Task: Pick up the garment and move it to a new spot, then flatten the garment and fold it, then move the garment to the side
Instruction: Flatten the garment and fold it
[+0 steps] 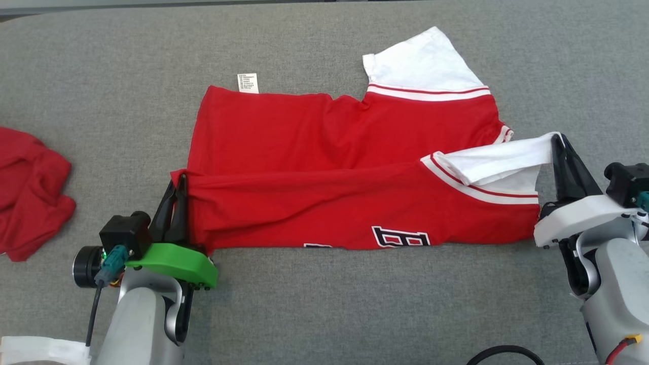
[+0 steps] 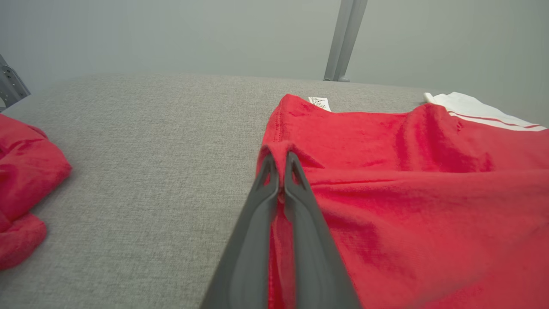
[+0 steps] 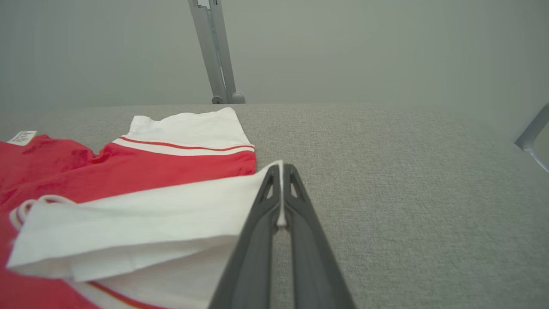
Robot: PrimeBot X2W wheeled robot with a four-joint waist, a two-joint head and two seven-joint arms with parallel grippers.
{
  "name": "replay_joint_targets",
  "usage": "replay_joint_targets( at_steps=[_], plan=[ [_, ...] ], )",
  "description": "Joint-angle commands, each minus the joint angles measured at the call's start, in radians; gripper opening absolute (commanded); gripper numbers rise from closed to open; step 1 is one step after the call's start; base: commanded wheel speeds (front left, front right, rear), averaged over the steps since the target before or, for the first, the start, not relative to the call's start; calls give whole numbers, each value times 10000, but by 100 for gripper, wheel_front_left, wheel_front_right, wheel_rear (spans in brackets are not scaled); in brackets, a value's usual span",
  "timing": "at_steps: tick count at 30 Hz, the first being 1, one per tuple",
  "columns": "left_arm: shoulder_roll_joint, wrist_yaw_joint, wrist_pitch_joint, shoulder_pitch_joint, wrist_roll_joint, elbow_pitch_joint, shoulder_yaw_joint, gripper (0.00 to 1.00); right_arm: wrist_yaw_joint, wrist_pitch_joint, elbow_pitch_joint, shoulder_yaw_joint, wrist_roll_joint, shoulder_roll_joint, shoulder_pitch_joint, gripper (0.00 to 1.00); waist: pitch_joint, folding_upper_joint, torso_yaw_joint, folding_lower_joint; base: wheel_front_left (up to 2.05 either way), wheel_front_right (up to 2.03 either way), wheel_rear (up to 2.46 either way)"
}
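The garment (image 1: 324,152) is a red shirt with white sleeves, spread across the grey table with its near half folded over toward the back. My left gripper (image 1: 177,190) is shut on the red hem corner at the garment's left end, and the left wrist view shows that pinched red cloth (image 2: 279,150) between my left gripper (image 2: 279,161). My right gripper (image 1: 556,139) is shut on the edge of the near white sleeve (image 1: 499,162), lifted a little off the table. In the right wrist view, my right gripper (image 3: 281,171) pinches the white sleeve (image 3: 141,214).
A second, crumpled red cloth (image 1: 28,192) lies at the table's left edge, seen too in the left wrist view (image 2: 21,189). A white care label (image 1: 248,83) sticks out at the garment's far edge. A metal post (image 3: 214,51) stands behind the table.
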Motion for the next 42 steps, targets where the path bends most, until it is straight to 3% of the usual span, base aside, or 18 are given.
replay_joint_targets(
  at_steps=[1, 9, 10, 11, 12, 13, 21, 29, 41, 42],
  plan=[
    [51, 97, -1, -210, 77, 78, -3, 0, -20, -18, 99, 6, -105, -50, -214, 0, 189, -1, 89, 0, 0, 0, 0],
    [51, 122, -1, -745, 116, 187, -152, 0, -20, -18, 496, 215, -306, 39, -909, 0, 470, -1, 117, 0, 0, 0, 0],
    [51, 128, -1, -786, 152, 202, -177, 0, -20, -18, 542, 185, -352, 45, -980, 28, 490, -1, 117, 0, 0, 0, 0],
    [50, 164, -1, -822, 168, 171, -171, 16, -20, -18, 547, 118, -373, 79, -1040, 73, 503, -1, 115, 0, 0, 0, 0],
    [51, 207, -1, -850, 201, 88, -158, 59, -19, -18, 566, 69, -417, 123, -1065, 100, 507, -1, 110, 0, 0, 0, 0],
    [51, 270, -1, -831, 158, 54, -147, 100, -20, -18, 586, -13, -463, 171, -1086, 100, 500, -1, 101, 0, 0, 0, 0],
    [50, 609, -1, 64, -45, -338, -54, 100, -19, -18, 151, -984, -747, 566, -176, 100, 190, -1, 31, 0, 0, 0, 0],
    [44, 648, -1, 1461, -45, -613, -227, 100, -20, -18, -60, -544, -486, 825, 1632, 100, -178, -1, -181, 0, 0, 0, 0],
    [45, 719, -1, 1657, -264, -621, -676, 100, -19, -3, 1267, -47, -373, 990, 1754, 100, -289, -1, 107, 0, 0, 0, 0],
    [47, 708, -1, 1654, -256, -621, -685, 100, -19, 8, 1427, 43, -338, 1012, 1739, 93, -294, -1, 135, 0, 0, 0, 0]
  ],
)
